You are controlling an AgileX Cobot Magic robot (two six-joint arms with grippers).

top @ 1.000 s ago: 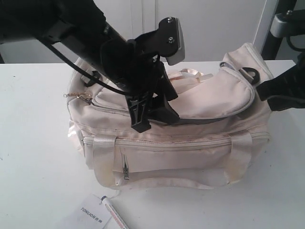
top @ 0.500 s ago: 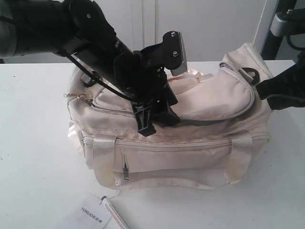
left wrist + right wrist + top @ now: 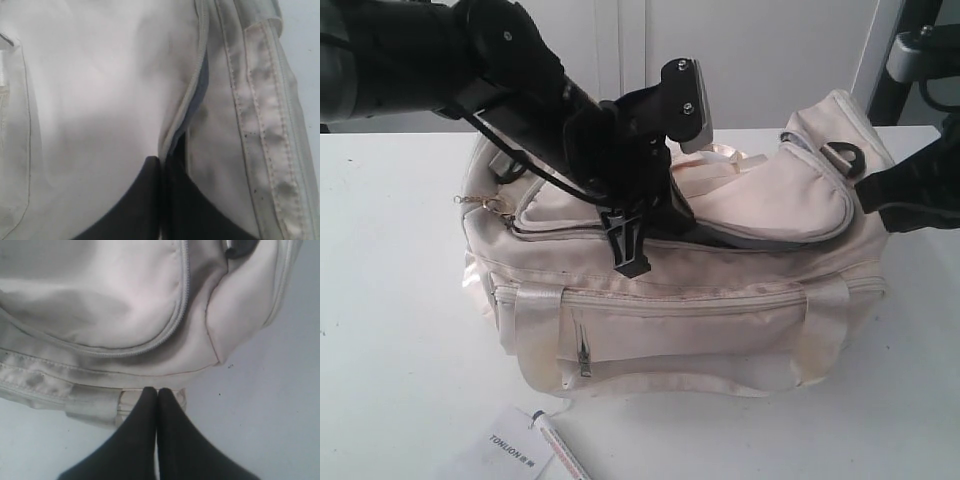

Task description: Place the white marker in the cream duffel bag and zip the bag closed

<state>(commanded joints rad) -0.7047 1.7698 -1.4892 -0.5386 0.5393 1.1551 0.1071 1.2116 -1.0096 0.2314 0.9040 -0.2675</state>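
On the tabletop [image 3: 390,300], at the front left, you have the white marker [image 3: 558,452] lying outside the bag, one end touching a paper tag [image 3: 505,445] printed "TONLION". Behind them sits the cream duffel bag [image 3: 680,320], front pocket facing the camera and a gold zipper pull [image 3: 480,203] hanging at its left end. Your left gripper [image 3: 162,162] reaches down from the upper left to the bag's top, its fingers pressed together on the zip edge of the top flap [image 3: 770,200], which stands lifted with a dark gap under it. At the far right, your right gripper [image 3: 157,391] is fully closed with nothing between its fingers, its tips at the bag's right end beside a strap.
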